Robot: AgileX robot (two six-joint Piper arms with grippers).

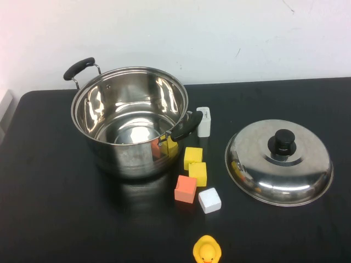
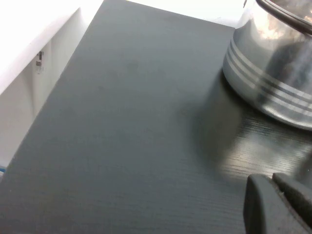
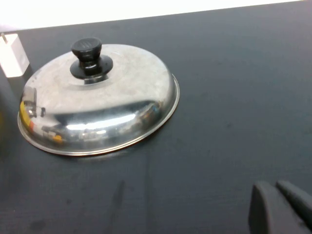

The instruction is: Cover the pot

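Note:
The large shiny steel pot [image 1: 129,121] with two black side handles stands open and empty on the black table at the left middle. Its wall also shows in the left wrist view [image 2: 273,78]. The domed steel lid [image 1: 278,161] with a black knob [image 1: 282,142] lies on the table to the pot's right; it also shows in the right wrist view [image 3: 100,100]. Neither arm shows in the high view. My left gripper [image 2: 273,183] is shut and empty, over bare table beside the pot. My right gripper [image 3: 275,187] is shut and empty, over bare table apart from the lid.
Two yellow blocks [image 1: 194,164], an orange block [image 1: 185,189] and a white block [image 1: 209,200] lie between pot and lid. A white box [image 1: 203,121] stands by the pot's near handle. A yellow rubber duck [image 1: 207,251] sits at the front edge.

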